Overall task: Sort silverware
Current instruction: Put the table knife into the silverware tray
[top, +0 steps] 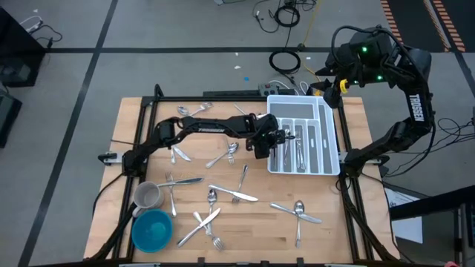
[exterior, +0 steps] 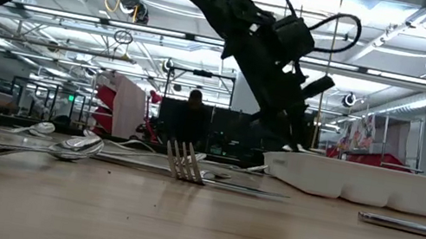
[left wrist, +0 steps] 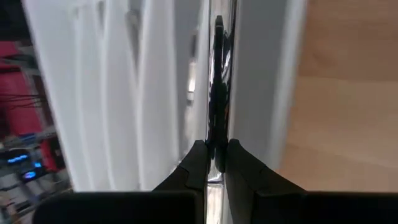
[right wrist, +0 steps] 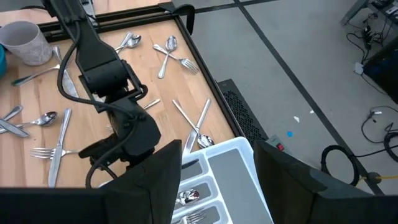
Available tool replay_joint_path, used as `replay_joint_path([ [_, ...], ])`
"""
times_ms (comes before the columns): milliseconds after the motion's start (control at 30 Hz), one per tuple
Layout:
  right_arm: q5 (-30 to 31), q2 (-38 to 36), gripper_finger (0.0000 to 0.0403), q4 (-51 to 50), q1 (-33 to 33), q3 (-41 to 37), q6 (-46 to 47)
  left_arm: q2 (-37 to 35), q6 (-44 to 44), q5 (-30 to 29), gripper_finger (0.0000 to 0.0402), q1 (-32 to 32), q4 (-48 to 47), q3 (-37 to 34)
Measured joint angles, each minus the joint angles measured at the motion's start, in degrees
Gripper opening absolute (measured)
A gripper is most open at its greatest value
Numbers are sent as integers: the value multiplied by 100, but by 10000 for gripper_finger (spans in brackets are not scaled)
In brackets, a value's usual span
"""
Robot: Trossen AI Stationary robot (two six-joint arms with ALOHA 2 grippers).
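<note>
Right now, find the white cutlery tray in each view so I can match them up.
High view: tray right of centre, left claw at its left side.
Low view: tray at right.
Left wrist view: tray at left and middle.
Right wrist view: tray at bottom.
Shared landmark: the left arm's claw at the tray.

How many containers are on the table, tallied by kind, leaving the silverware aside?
Grey mug: 1
Blue bowl: 1
White organiser tray: 1
Total: 3
</note>
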Motion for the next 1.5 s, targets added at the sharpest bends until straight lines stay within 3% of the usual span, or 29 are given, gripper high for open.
replay_joint_path([
  [567,2,0,194,0,0,0,-275,245,-44,62,31,52,71,11],
  [800,2,0,194,0,0,0,-300,245,-450,62,84,48,111,11],
  [1233,0,0,194,0,0,0,-298,173,-562,-167,94,19,126,6],
  [1367,0,-4,194,0,0,0,-298,-198,-1144,-446,95,-4,67,165],
  [1500,2,-32,194,0,0,0,-266,-917,-2582,-860,95,55,49,543],
])
